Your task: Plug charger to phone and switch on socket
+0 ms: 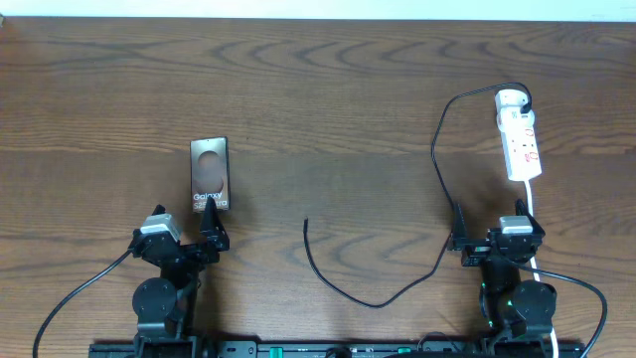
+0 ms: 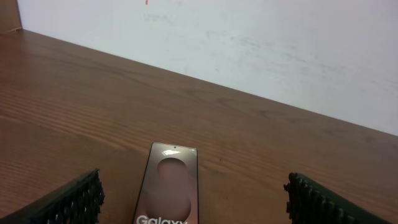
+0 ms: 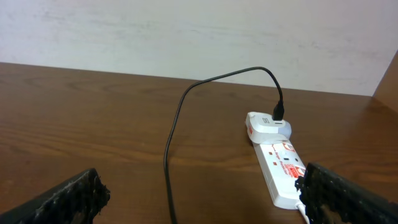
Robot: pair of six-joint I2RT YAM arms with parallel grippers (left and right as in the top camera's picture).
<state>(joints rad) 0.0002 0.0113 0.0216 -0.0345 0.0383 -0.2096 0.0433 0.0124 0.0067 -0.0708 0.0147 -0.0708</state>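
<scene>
The brown phone point(image 1: 210, 174) lies flat on the table at the left, "Galaxy" lettering toward me; it also shows in the left wrist view point(image 2: 171, 186). My left gripper point(image 1: 191, 237) is open and empty just below the phone point(image 2: 193, 202). The white socket strip point(image 1: 519, 136) lies at the right, also in the right wrist view point(image 3: 277, 158). The charger cable point(image 1: 437, 169) runs from the white plug on the strip's far end down to a free tip point(image 1: 306, 223) mid-table; it also shows in the right wrist view point(image 3: 171, 149). My right gripper point(image 1: 492, 241) is open and empty below the strip point(image 3: 202, 199).
The wooden table point(image 1: 328, 89) stretches back to a white wall point(image 3: 186, 31). The strip's own white lead point(image 1: 535, 214) runs down past my right arm. Thick black arm cables point(image 1: 84, 283) trail at the front corners.
</scene>
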